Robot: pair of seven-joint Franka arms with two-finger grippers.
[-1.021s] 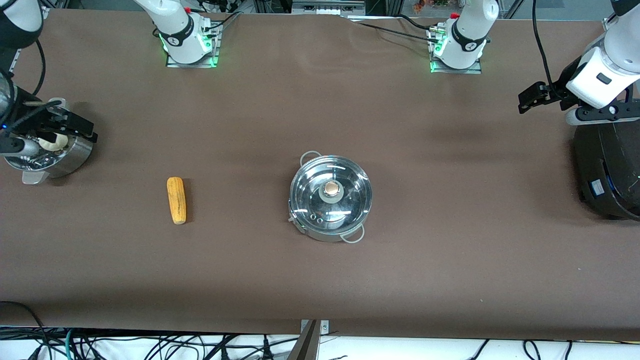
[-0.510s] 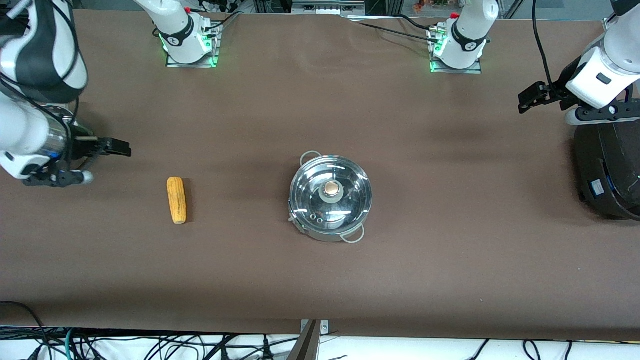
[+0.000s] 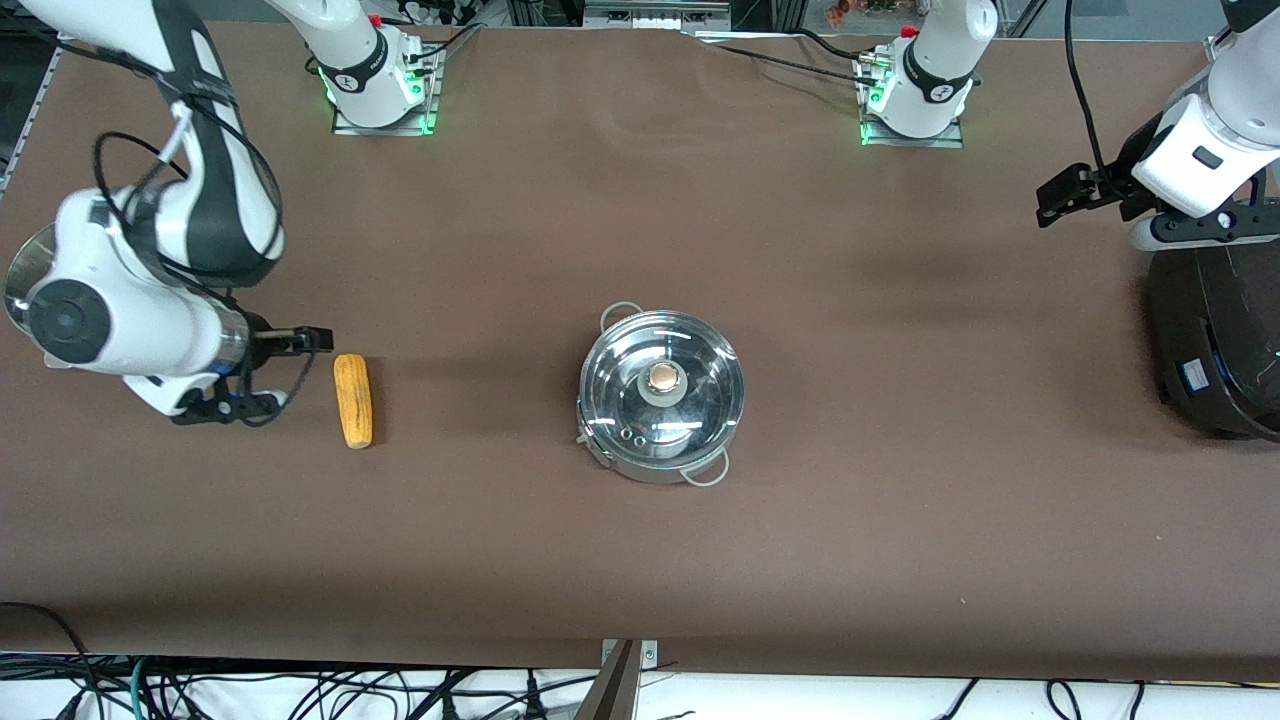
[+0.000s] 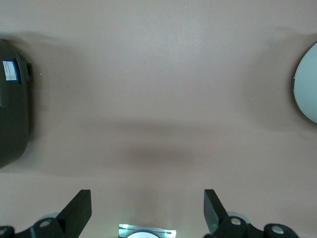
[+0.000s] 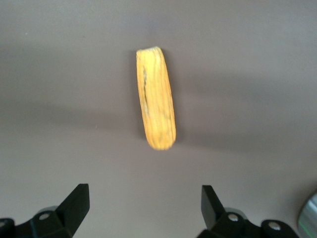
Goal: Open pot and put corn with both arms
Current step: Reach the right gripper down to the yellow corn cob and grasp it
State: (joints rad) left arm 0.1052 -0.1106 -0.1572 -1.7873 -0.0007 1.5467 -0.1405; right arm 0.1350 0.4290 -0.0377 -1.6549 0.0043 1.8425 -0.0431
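The shiny steel pot (image 3: 662, 400) stands mid-table with its glass lid and tan knob (image 3: 663, 379) on it. The yellow-orange corn (image 3: 352, 400) lies on the table toward the right arm's end. My right gripper (image 3: 283, 372) is open and empty, just beside the corn on the side away from the pot. In the right wrist view the corn (image 5: 156, 98) lies ahead of the open right gripper (image 5: 144, 208), apart from it. My left gripper (image 3: 1060, 195) is open and empty, held above the table next to the black cooker; the left arm waits. The left wrist view shows the open left gripper (image 4: 147, 208).
A large black cooker (image 3: 1215, 340) stands at the left arm's end of the table and shows in the left wrist view (image 4: 12, 104). The pot's rim shows at the edge of the left wrist view (image 4: 308, 84) and the steamer pot's at the edge of the right wrist view (image 5: 309, 218). The two arm bases (image 3: 375, 90) (image 3: 915, 100) stand along the table's edge.
My right arm has swung from the steel steamer pot at its end of the table toward the corn, and now covers that pot. The left arm, pot and corn have not moved.
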